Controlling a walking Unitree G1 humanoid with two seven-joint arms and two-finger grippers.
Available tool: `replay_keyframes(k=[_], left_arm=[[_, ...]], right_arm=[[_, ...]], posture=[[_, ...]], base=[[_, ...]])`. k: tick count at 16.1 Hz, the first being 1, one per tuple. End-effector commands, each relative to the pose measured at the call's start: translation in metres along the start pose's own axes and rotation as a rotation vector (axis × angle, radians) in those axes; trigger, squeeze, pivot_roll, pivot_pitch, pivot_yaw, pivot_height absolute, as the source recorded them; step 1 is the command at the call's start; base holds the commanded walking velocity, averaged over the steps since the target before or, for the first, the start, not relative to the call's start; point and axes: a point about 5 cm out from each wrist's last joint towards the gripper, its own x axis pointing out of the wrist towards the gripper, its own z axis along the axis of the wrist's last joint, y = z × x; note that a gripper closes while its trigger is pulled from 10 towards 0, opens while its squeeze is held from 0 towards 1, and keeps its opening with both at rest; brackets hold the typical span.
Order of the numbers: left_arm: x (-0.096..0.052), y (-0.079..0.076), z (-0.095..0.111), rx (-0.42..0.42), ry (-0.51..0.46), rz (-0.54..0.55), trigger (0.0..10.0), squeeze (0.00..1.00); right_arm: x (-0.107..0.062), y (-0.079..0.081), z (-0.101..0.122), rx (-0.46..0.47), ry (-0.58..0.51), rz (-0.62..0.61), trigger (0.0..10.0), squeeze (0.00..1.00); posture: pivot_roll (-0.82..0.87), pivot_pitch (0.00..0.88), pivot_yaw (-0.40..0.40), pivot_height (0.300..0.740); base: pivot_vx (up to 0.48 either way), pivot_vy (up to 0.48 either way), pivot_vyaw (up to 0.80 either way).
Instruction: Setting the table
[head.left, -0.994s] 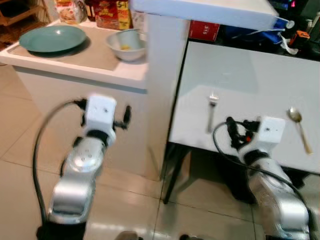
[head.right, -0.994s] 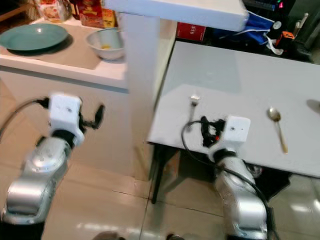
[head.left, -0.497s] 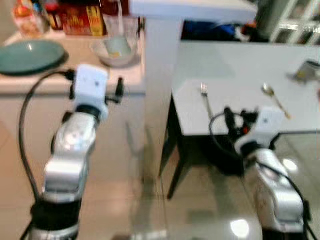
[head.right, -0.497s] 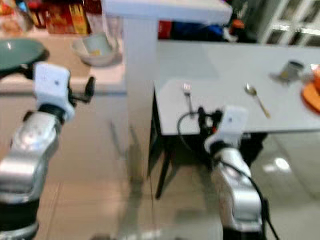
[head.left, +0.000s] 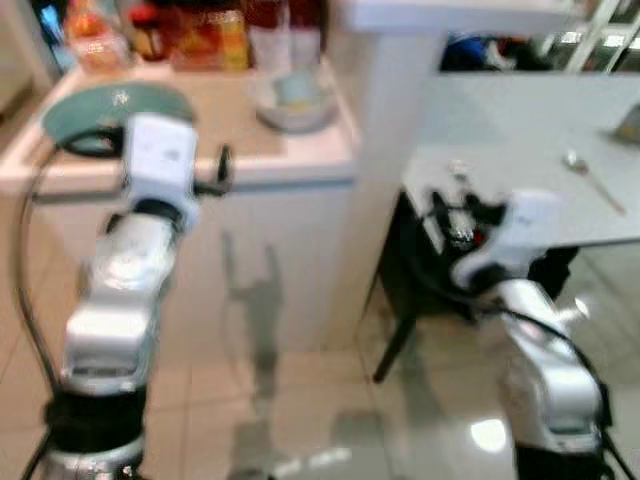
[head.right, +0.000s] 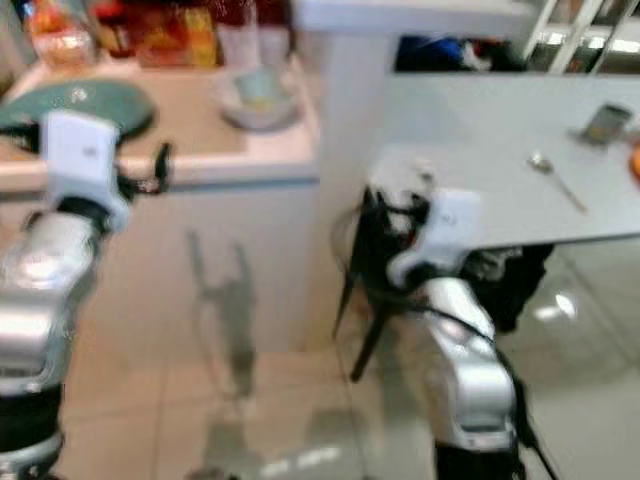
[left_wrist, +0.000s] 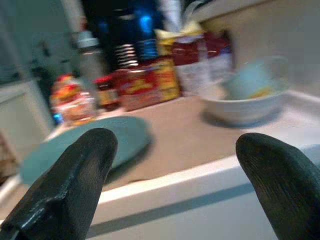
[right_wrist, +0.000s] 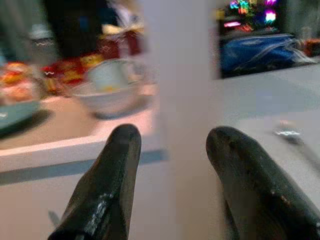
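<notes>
The left gripper (left_wrist: 172, 165) is spread wide with nothing in it, held up right at the edge of a pale counter (head.left: 300, 165) where a teal plate (head.left: 115, 108) sits near a white bowl (head.left: 295, 100), with a row of red and yellow food packets (head.left: 200, 35) lined up behind them. The right gripper (right_wrist: 172, 165) is partly open and empty too, hanging in front of a white pillar (head.left: 385, 150) that splits the counter from a grey table (head.left: 540, 150). On that table there's a fork (head.left: 458, 172) near the close corner and a spoon (head.left: 590, 175) well apart from it further along, and the floor below is shiny beige tile (head.left: 300, 420), all a bit blurry.
</notes>
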Motion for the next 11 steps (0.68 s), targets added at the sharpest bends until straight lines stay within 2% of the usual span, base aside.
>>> replay_keyframes(k=[1,6,9,10,11], left_arm=[[0.001,-0.011,0.001,-0.013,0.0,-0.046,10.0,0.0],[-0.005,-0.027,-0.002,-0.066,-0.026,-0.103,10.0,0.0],[-0.007,-0.031,-0.002,-0.093,-0.034,-0.107,10.0,0.0],[-0.009,-0.033,-0.005,-0.138,-0.012,-0.126,10.0,0.0],[-0.013,-0.036,-0.009,-0.17,0.007,-0.158,10.0,1.0]], right_arm=[[-0.002,-0.007,0.003,-0.018,0.008,-0.019,10.0,0.0],[-0.002,-0.005,0.003,-0.025,0.022,-0.003,10.0,0.0],[0.0,-0.004,0.008,-0.029,0.014,0.002,10.0,0.0],[0.001,-0.004,0.011,-0.025,0.006,0.015,10.0,0.16],[0.001,-0.003,0.013,-0.021,0.0,0.022,10.0,1.0]], posture=[[0.09,0.057,-0.028,0.74],[0.09,0.06,-0.03,0.74],[0.09,0.058,-0.034,0.74],[0.09,0.059,-0.035,0.74],[0.09,0.059,-0.039,0.74]], base=[[0.0,0.48,0.0],[0.0,0.48,-0.8],[0.0,0.48,-0.8],[0.0,0.48,-0.8],[0.0,0.48,-0.8]])
